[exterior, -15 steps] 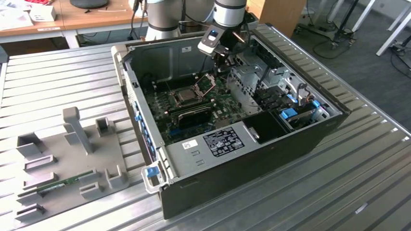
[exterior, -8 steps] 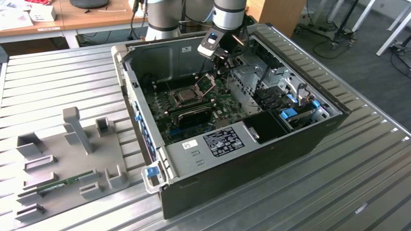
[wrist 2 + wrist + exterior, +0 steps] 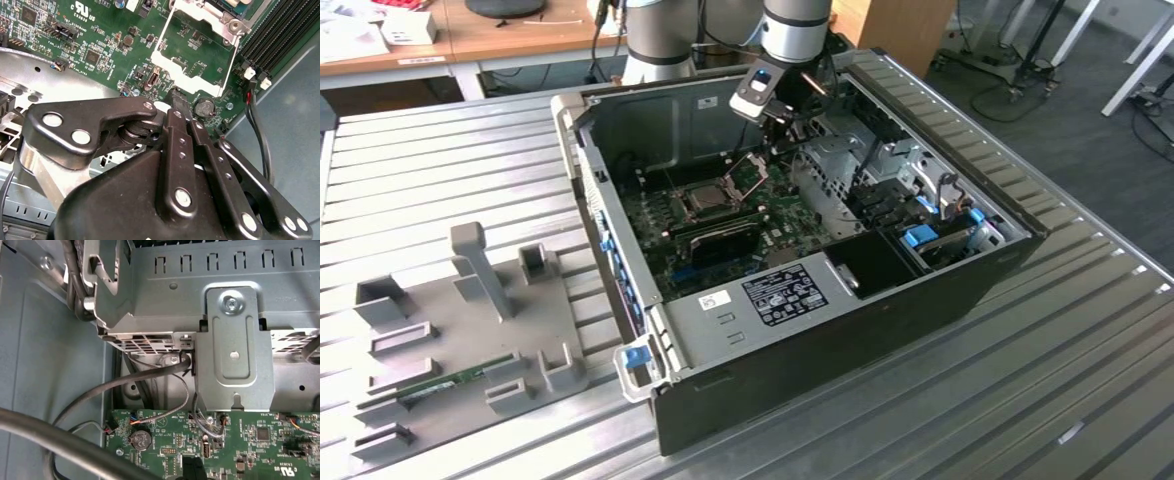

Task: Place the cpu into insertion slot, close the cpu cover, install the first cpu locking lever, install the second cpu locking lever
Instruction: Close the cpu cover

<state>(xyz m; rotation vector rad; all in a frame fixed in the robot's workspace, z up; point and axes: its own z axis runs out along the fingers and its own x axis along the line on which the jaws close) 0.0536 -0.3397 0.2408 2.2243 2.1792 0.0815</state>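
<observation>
Green board (image 3: 107, 37) around open cpu cover (image 3: 186, 76), hand (image 3: 177, 97) just beside its rim

I count one robot arm (image 3: 794, 20) with one gripper (image 3: 781, 135), and one open computer case (image 3: 854, 340). Inside the case there is one green motherboard (image 3: 670, 262), one insertion slot (image 3: 700, 200) and one cpu cover (image 3: 750, 172). One coin cell battery (image 3: 141, 440) shows in both wrist views. The case's inner panel carries one white sticker (image 3: 785, 293). In the first wrist view there are six upright slits (image 3: 213, 262) in a row and one cross-head screw (image 3: 231, 303). Beside the case lies one grey fixture tray (image 3: 454, 340), holding one memory stick (image 3: 454, 382).
</observation>
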